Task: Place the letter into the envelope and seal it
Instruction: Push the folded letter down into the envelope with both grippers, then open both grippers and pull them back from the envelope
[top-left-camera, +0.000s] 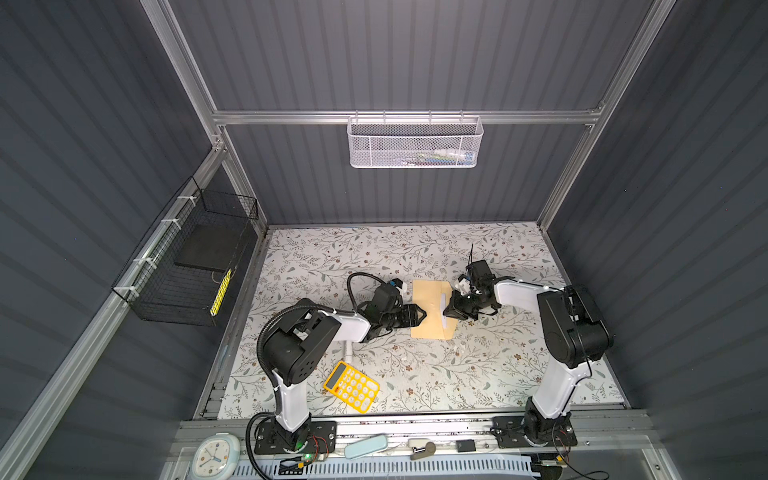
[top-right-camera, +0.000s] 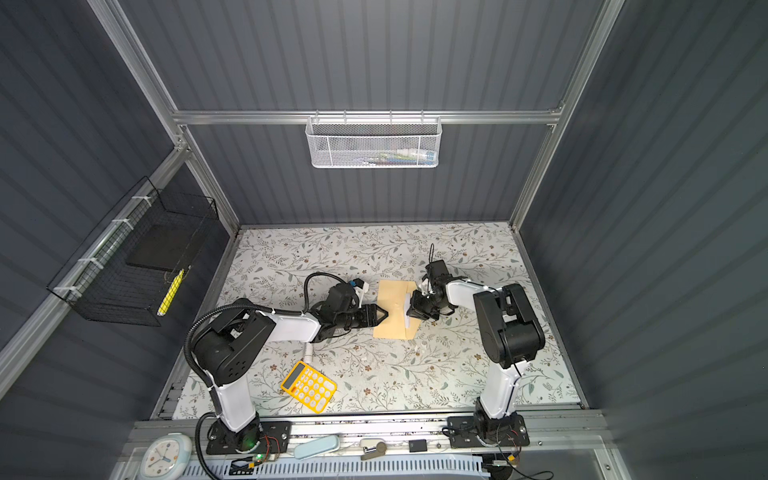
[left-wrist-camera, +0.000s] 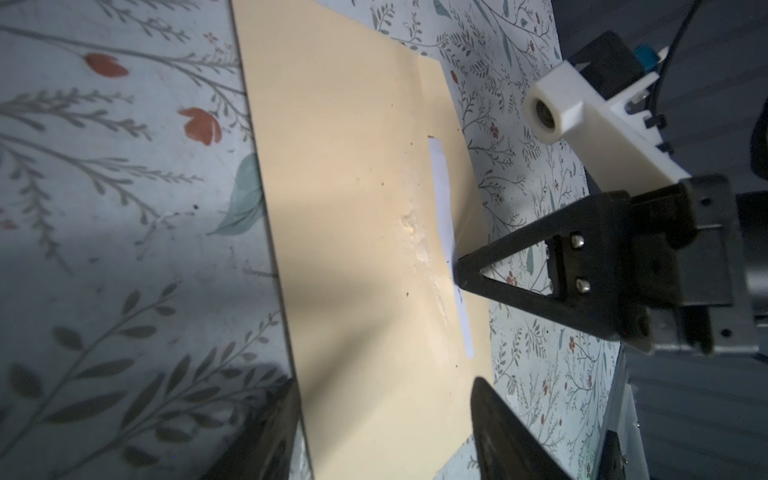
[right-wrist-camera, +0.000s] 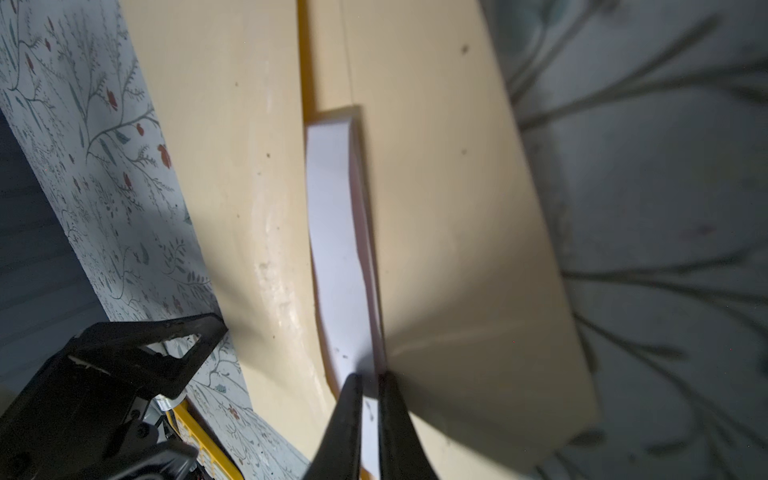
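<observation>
Across the floral table (top-left-camera: 457, 374) we find the envelope (top-left-camera: 428, 299) lying flat at the middle, with the letter (right-wrist-camera: 332, 228) nearly all inside it.

The tan envelope lies between the two arms, its flap unfolded toward the right one. We see the yellow calculator (top-left-camera: 351, 386) well apart from it, near the front edge by the left arm's base. The left gripper (top-left-camera: 423, 314) hovers at the envelope's left edge with its fingers spread and nothing between them. The right gripper (right-wrist-camera: 370, 378) has its jaws pinched on the letter's exposed edge. Of the letter we see only a narrow white strip, showing between the envelope's body and its flap.
</observation>
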